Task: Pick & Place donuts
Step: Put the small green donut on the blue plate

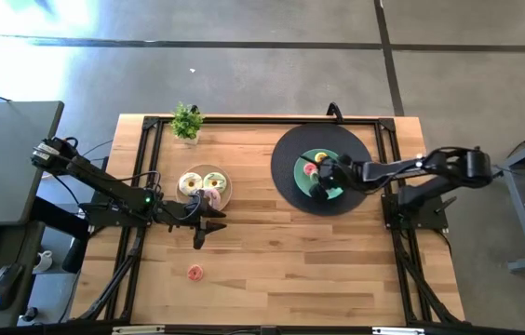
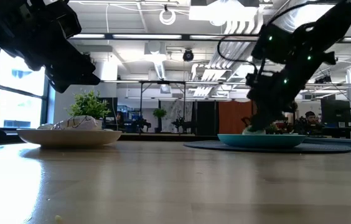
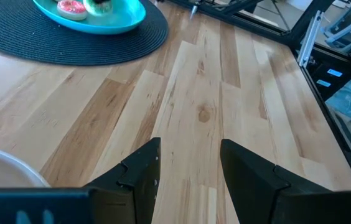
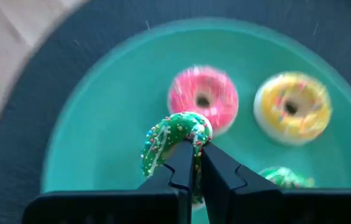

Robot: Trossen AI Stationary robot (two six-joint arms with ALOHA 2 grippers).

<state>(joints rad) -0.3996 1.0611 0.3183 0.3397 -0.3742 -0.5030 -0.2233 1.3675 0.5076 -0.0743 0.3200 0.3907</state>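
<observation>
Pinching green donut (image 4: 174,144) inside teal plate (image 4: 101,124) rim.

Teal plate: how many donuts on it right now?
4 visible in the right wrist view: pink donut, yellow donut, green donut pinched by the right gripper, and another green donut partly hidden. More may be hidden.

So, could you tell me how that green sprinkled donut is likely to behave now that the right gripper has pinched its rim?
The green donut is squashed and bent in the right gripper, so it is probably soft. It stands tilted over the teal plate, pinched at one edge, so it may swing or slip. Being round, it could roll if dropped.
</observation>
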